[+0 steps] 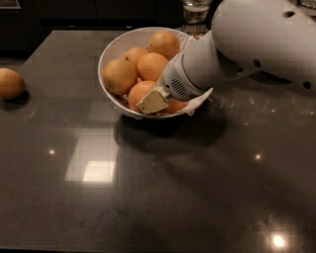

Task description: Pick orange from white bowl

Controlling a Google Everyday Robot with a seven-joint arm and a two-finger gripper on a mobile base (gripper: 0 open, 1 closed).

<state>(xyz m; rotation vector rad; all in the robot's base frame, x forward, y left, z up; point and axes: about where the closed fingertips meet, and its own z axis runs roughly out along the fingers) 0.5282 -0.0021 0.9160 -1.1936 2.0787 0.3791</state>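
Observation:
The white bowl (112, 48) stands on the dark table at the upper middle and holds several oranges on crumpled white paper. The nearest orange (140, 93) lies at the bowl's front. My gripper (154, 101) reaches down into the bowl from the right, its pale finger lying against this front orange. My thick white arm covers the bowl's right side.
A lone orange (10, 83) lies on the table at the far left edge. A glass jar (195, 10) stands behind the bowl at the top. The dark glossy table (148, 197) stretches toward the front with light reflections on it.

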